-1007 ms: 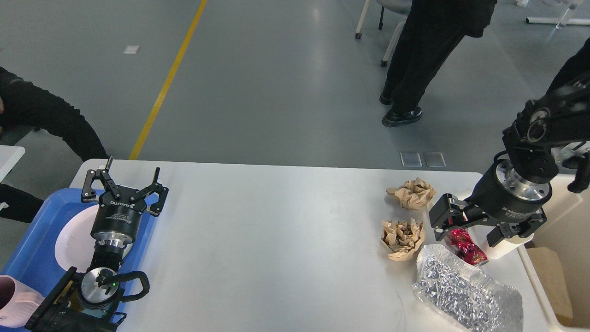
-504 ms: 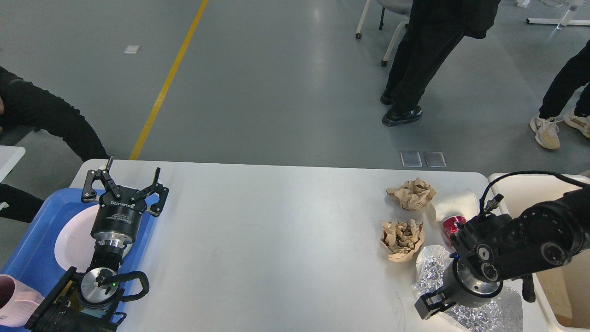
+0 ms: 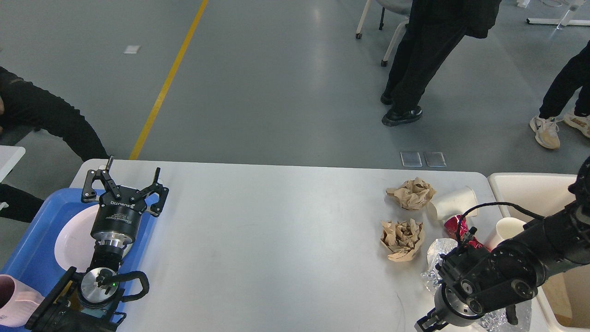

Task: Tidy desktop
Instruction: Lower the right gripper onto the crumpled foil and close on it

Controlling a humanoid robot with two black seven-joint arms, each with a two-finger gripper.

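Desktop white, smooth, round-cornered; left end effector spread wide; right end effector state unclear.

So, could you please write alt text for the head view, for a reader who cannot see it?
A white desktop holds litter at its right end: two crumpled brown paper balls, a tipped white paper cup, a crushed red can and a silver foil bag. The right gripper hangs low there; the left gripper is open over a blue tray.

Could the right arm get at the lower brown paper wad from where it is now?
Probably yes. The lower paper wad lies in the open on the desktop, with nothing on it. The right gripper sits low by the near edge, just right of the wad; only bare desktop lies between.
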